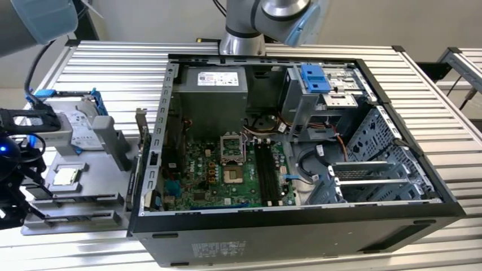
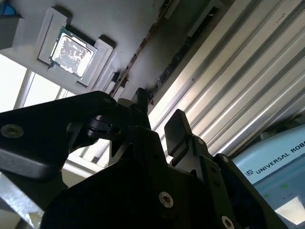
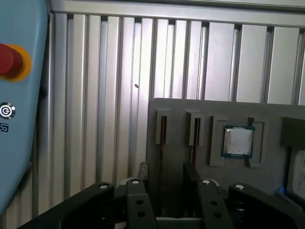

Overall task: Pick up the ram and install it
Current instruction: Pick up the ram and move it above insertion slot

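In the first wrist view, two ram (image 3: 163,130) sticks stand on edge in narrow holders of a grey tray (image 3: 181,112), the second stick (image 3: 196,132) beside the first. My gripper (image 3: 167,177) hovers over the tray a little short of these holders, its black fingers (image 3: 142,171) apart with nothing between them. The second wrist view shows the same open gripper (image 2: 159,117) from behind. In the exterior view the gripper (image 1: 13,169) is at the far left beside the tray (image 1: 98,172). The motherboard's black slots (image 1: 264,169) lie inside the open computer case (image 1: 301,223).
A small square silver chip (image 3: 238,141) sits in a tray pocket near the ram holders. A hard drive in a blue frame (image 1: 71,127) lies at the tray's far end. A light blue pendant with a red button (image 3: 9,61) stands close. Ribbed metal table (image 1: 113,62) surrounds everything.
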### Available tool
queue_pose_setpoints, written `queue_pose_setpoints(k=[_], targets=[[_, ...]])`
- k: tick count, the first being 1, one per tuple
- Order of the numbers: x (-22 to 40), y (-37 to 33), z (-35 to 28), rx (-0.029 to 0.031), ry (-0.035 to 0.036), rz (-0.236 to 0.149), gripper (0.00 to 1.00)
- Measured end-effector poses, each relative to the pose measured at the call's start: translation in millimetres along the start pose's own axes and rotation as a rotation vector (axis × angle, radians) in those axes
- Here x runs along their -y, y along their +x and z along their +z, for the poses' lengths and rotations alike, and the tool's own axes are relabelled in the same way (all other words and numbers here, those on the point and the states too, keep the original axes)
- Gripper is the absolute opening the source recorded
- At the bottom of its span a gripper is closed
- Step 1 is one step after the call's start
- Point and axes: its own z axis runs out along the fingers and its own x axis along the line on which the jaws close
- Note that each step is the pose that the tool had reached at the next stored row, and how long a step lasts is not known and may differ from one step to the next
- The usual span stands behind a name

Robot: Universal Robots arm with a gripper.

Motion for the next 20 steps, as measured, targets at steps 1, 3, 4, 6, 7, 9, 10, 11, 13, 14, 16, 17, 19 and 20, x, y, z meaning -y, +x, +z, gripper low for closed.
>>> queue_pose_setpoints(k=[1,3,4,6,7,9,10,11,13,14,16,17,19,20], targets=[[0.0,1.5,0.9,-0.0003,-0.0001,0.001,1.0],[-0.1,4.1,2.9,-0.0003,0.0002,0.008,1.0],[-0.1,4.8,3.7,-0.0002,0.0001,0.014,1.0],[-0.2,6.4,5.5,0.0001,0.0003,0.028,1.0],[-0.2,7.3,6.2,0.0002,0.0004,0.033,1.0],[-0.2,9.5,8.4,0.0002,0.0004,0.041,1.0],[-0.1,10.1,10.4,0.0006,0.0008,0.041,1.0],[0.0,10.6,12.2,0.0005,0.0007,0.041,1.0],[0.5,11.7,15.7,0.0003,0.0006,0.041,1.0],[0.8,12.1,17.6,0.0004,0.0006,0.041,1.0],[2.4,13.0,21.0,0.0003,0.0005,0.04,1.0],[3.6,13.3,22.8,0.0002,0.0004,0.037,1.0],[5.4,13.5,26.5,0.0002,0.0004,0.032,1.0],[6.0,13.6,28.2,0.0001,0.0003,0.031,1.0]])
